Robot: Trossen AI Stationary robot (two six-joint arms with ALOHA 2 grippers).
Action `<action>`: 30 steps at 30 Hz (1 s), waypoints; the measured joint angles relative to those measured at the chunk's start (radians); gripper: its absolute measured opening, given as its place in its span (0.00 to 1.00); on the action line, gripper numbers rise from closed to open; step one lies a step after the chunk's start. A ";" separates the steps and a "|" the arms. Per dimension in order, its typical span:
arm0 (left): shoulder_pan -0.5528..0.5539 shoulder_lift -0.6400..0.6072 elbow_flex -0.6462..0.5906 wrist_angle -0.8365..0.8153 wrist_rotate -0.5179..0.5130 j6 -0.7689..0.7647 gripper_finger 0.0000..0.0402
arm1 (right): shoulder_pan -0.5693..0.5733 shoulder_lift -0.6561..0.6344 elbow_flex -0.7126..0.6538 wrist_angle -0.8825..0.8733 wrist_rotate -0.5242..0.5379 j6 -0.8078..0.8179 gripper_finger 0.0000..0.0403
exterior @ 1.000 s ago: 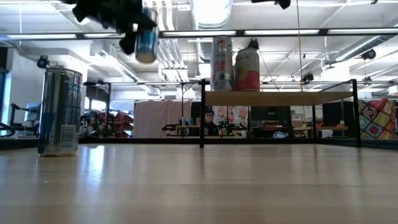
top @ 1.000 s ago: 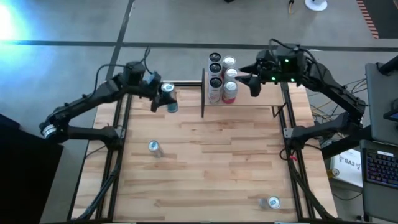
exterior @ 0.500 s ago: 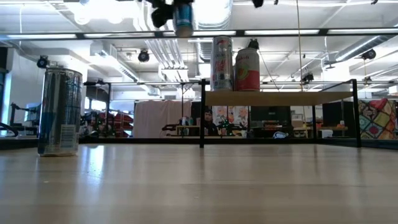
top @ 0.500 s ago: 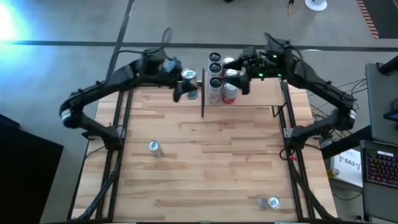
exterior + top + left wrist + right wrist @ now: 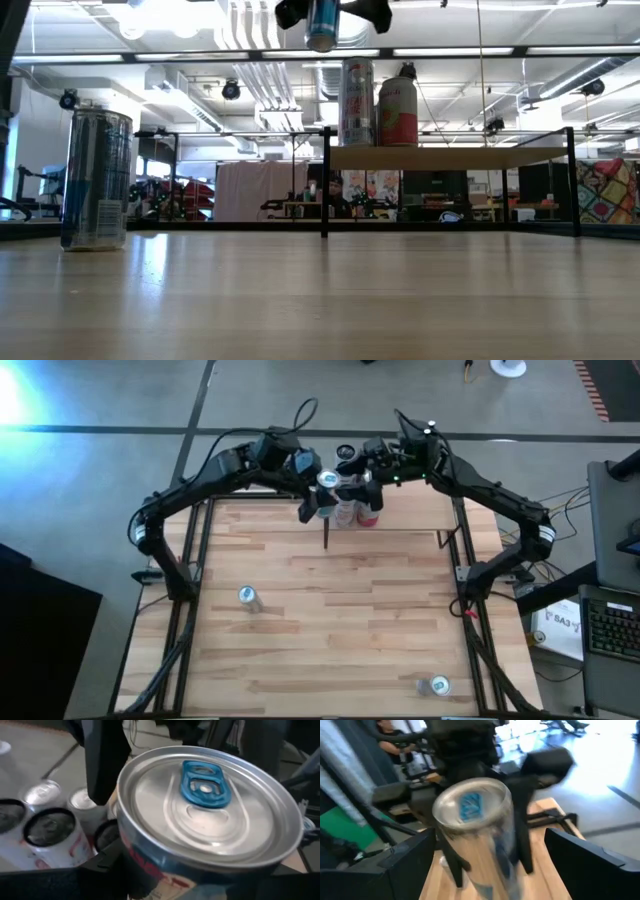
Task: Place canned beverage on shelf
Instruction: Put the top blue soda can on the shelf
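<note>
Can count: one blue-tab can (image 5: 326, 481) held in the air, six cans on the shelf (image 5: 420, 515), two loose on the tabletop (image 5: 330, 620) — one at the near right corner (image 5: 437, 685), and, near the left rail, a tall silver one (image 5: 96, 178) that fills the left of the low view. Two arms.

Left gripper (image 5: 318, 500) is clamped on the blue-tab can, holding it upright above the shelf's left edge, just beside the shelf cans (image 5: 348, 480). In the low view the can (image 5: 322, 22) hangs clear above the shelf board, left of the two cans visible there (image 5: 357, 102).

Right gripper (image 5: 358, 485) sits over the shelf cans facing the left one, fingers spread wide, nothing between them; its wrist view shows the held can (image 5: 472, 827) straight ahead between its dark fingers (image 5: 402, 862).

Room: the six shelf cans crowd the left end by the black upright post (image 5: 324, 180); the right part of the pale board is bare. Most of the striped butcher-block top is open.

Materials: shiny aluminium lid with blue pull tab (image 5: 204, 782), smooth pale wood shelf panel, thin black metal rods, cylindrical cans — white and pink-red among those on the shelf.
</note>
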 joint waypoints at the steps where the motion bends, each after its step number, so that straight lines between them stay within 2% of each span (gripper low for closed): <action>1: -0.001 0.008 0.010 -0.011 0.002 0.000 0.51 | 0.000 0.000 0.000 0.013 -0.023 -0.003 0.90; 4: -0.002 0.037 0.039 -0.009 0.003 0.005 0.51 | 0.002 -0.001 0.000 0.032 -0.049 -0.014 0.90; 14: -0.006 0.086 0.109 -0.012 -0.001 -0.009 0.51 | 0.000 0.027 0.000 0.036 -0.022 -0.037 0.88; 17: -0.006 0.085 0.109 -0.011 -0.006 -0.016 0.51 | 0.001 0.026 0.000 0.041 0.002 -0.046 0.82; 25: -0.006 0.085 0.107 -0.007 -0.010 -0.043 0.51 | 0.002 0.023 0.000 0.041 0.003 -0.073 0.56; 30: -0.007 0.077 0.112 -0.003 -0.009 -0.046 0.55 | -0.003 0.003 0.000 0.042 0.010 -0.074 0.55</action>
